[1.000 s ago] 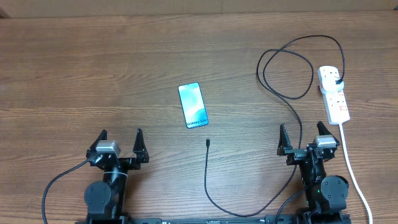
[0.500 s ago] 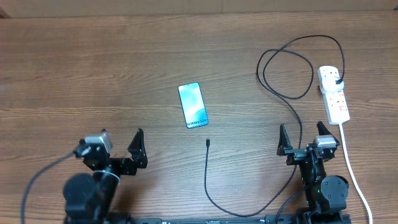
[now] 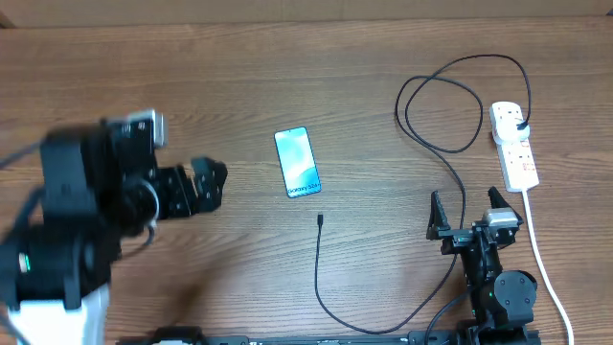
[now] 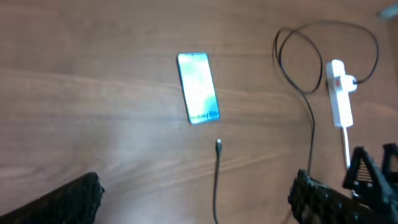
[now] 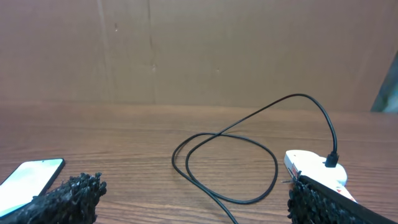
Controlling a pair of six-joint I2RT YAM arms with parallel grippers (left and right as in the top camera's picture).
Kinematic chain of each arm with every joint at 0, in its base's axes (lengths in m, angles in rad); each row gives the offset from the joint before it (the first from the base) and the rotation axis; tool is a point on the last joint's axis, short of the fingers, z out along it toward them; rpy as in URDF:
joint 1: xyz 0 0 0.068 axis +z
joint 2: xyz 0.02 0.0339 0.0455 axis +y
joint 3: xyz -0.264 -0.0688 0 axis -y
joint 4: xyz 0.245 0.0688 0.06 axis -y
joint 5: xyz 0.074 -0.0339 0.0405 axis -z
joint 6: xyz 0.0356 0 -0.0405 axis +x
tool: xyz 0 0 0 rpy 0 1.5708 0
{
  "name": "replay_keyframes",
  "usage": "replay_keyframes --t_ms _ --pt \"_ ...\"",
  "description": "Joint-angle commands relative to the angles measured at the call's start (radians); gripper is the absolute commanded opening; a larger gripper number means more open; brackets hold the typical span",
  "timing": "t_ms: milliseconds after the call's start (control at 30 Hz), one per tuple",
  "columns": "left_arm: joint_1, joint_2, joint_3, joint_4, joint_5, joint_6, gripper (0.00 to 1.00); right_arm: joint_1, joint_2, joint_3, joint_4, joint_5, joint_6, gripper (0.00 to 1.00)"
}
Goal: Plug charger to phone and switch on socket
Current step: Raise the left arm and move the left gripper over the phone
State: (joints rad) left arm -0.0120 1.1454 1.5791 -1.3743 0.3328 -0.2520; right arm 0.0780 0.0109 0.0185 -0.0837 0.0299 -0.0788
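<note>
On a brown wooden table (image 3: 144,77), the phone (image 3: 297,163) lies flat near the middle, its cyan screen facing up. At the right edge, the white socket (image 3: 514,146) holds the black plug (image 3: 518,123) of the charger (image 3: 450,153), whose thin cable loops across the wood and ends with its connector tip (image 3: 320,220) just below the phone, not touching it. The left gripper (image 3: 209,184), blurred, hangs left of the phone, jaws spread wide and empty. The right gripper (image 3: 465,206) sits beside the socket's white cord (image 3: 541,259), also wide and empty. A plain brown wall (image 5: 186,50) backs the table.
</note>
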Motion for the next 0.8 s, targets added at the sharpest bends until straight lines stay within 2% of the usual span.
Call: replay_keyframes --t_ms 0,133,367,400,467,500,767 --pt "0.005 0.116 0.116 -0.084 0.038 0.027 1.0 -0.006 -0.008 -0.011 0.003 0.002 -0.001 1.0" --pt "0.005 0.218 0.132 -0.132 0.086 0.027 1.0 -0.006 -0.008 -0.011 0.003 0.002 -0.001 1.0" --pt "0.005 0.388 0.131 -0.126 0.058 0.026 0.98 -0.006 -0.008 -0.011 0.003 0.002 -0.001 1.0" --pt "0.004 0.412 0.131 -0.13 0.066 0.022 0.76 -0.006 -0.008 -0.011 0.003 0.001 -0.001 1.0" --pt "-0.004 0.466 0.13 -0.14 0.083 0.019 0.25 -0.006 -0.008 -0.011 0.003 0.002 -0.001 1.0" --pt "-0.009 0.49 0.13 -0.14 0.085 0.019 0.04 -0.006 -0.008 -0.011 0.003 0.002 -0.001 1.0" --pt "-0.092 0.675 0.107 -0.138 0.086 0.004 0.04 -0.006 -0.008 -0.011 0.003 0.002 -0.001 1.0"
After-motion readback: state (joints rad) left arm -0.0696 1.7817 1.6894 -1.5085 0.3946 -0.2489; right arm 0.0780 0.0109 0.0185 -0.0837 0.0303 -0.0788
